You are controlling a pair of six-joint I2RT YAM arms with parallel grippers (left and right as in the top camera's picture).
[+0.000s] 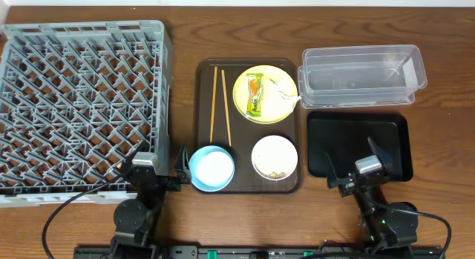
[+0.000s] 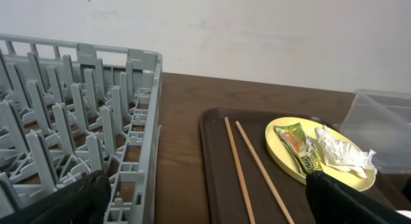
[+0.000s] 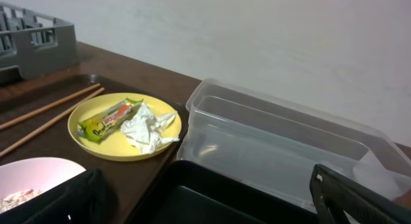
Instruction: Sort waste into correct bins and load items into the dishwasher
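White bowl (image 3: 38,174) cut off, crumbs (image 3: 14,199) blurred | left end effector (image 2: 205,199) spread | right end effector (image 3: 209,195) spread

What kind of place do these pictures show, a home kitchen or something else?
Probably a robot test bench staged as a dish-clearing station, not a real kitchen: a brown wooden table against a plain white wall, a large grey plastic dish rack, and a brown rectangular serving tray.

Dark brown wood-grain table (image 1: 223,25) spanning whole scene; plain off-white wall (image 2: 257,31) rising at far edge; soft even light falling.
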